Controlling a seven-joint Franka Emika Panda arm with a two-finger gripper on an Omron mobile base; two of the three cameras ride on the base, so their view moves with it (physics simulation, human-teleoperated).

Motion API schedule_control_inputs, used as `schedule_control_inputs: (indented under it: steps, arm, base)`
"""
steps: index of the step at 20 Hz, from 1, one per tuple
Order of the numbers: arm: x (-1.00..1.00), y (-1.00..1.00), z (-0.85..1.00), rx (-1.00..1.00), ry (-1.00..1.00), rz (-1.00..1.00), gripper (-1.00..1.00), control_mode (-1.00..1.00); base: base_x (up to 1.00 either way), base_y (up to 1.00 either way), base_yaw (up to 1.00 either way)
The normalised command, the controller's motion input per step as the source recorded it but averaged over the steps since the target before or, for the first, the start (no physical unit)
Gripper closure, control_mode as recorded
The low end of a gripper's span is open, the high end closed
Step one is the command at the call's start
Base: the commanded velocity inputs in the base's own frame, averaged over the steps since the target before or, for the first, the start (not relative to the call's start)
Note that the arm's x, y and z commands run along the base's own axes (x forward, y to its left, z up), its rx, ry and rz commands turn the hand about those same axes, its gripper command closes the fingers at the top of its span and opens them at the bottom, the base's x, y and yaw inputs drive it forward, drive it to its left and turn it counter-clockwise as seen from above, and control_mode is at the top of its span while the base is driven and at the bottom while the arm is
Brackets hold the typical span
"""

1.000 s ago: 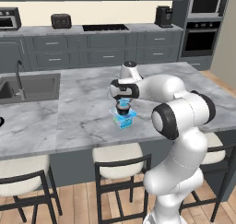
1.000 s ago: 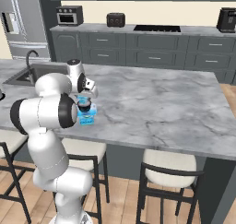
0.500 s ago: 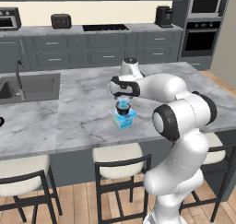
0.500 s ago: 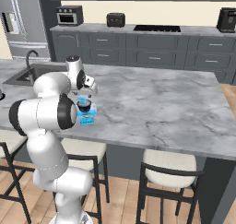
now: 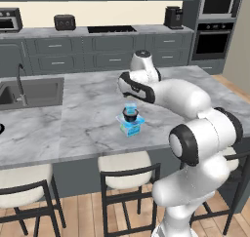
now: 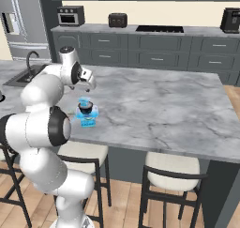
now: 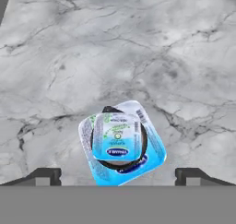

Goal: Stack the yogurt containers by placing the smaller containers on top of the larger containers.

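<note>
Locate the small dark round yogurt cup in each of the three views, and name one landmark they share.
Left base view: small dark round yogurt cup at centre, on the pale blue boxy pack.
Right base view: left of centre, beside the white arm.
Hand view: lower centre, mostly under the tiny light-blue cup.
Shared landmark: the grey marble counter.

Arm bent over forward; tool [image 7: 118,174] jaws wide apart, pointing down.
</note>
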Motion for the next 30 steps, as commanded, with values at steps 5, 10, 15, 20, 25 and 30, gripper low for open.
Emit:
schedule_control_inputs:
  steps: [5,10,15,20,25,30]
  arm:
    - [-0.72,-0.21,0.38,0.02,-0.38,0.01,-1.0,-1.0]
    - [-0.67,-0.3,0.44,0.1,-0.41,0.0,-1.0,-1.0]
    - [-0.33,-0.1,0.14,0.03,-0.19,0.0,-1.0,-1.0]
    - [-0.11,-0.07,0.08,0.03,-0.06,0.02,-1.0,-1.0]
    - [-0.67,-0.03,0.37,0.05,-0.34,0.03,-1.0,-1.0]
    - [-0.69,0.0,0.32,0.01,-0.36,0.03,-1.0,-1.0]
  base:
    - [0.0,0.0,0.0]
    - [0.0,0.0,0.0]
    - [0.0,0.0,0.0]
    - [0.0,0.0,0.0]
    - [0.0,0.0,0.0]
    - [0.0,0.0,0.0]
